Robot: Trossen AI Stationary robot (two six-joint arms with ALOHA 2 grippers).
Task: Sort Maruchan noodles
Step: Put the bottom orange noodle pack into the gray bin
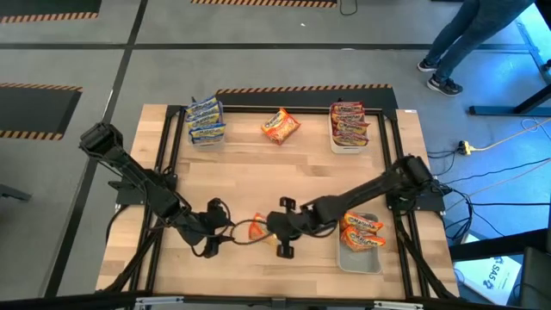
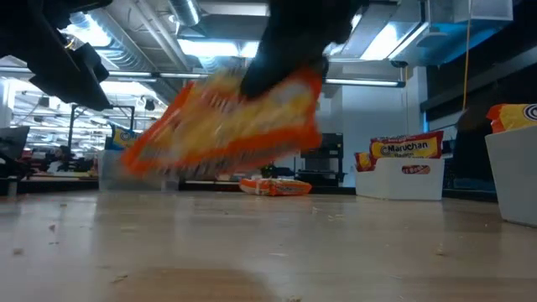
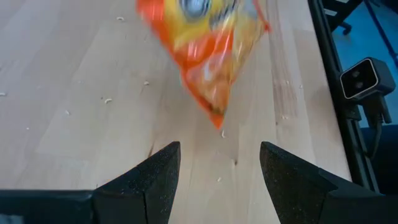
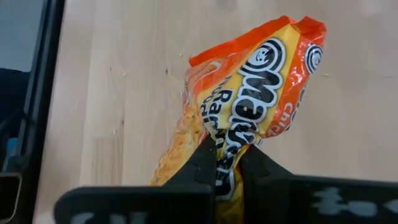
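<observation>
Gripping an orange Maruchan packet (image 4: 249, 118) at the near middle of the worktop (image 1: 284, 185), the right pincer (image 1: 274, 229) clenched on the lower edge of that packet, seen pinched between its two dark fingers (image 4: 202, 163) in the right wrist view; lifted clear of the wood in the low view, tilted, blurred, with a dark shape above it. Facing that same packet from just beside it, the left pincer (image 1: 225, 226) released, its two fingers (image 3: 158, 171) spread apart over bare wood, touching nothing. Sitting at the near right of the worktop, beside the right arm, a grey tub (image 1: 360, 258) holding more orange packets (image 1: 362, 232), the right arm crossing over its edge.

Lying farther back, alone at the far middle of the worktop, a second loose orange packet (image 1: 280, 127), flat on the wood, well apart from both pincers; visible also in the low view as a small orange shape behind the lifted one. Standing at the far left, a stack of blue-and-yellow packets (image 1: 205, 120); cannot tell if a tub is around them. Standing at the far right, a white tub (image 1: 349, 144) with red packets (image 1: 349, 120) piled inside, the Maruchan name readable on them in the low view. Standing on the grey floor beyond the far right corner, a person's legs (image 1: 456, 43) in dark shoes.
</observation>
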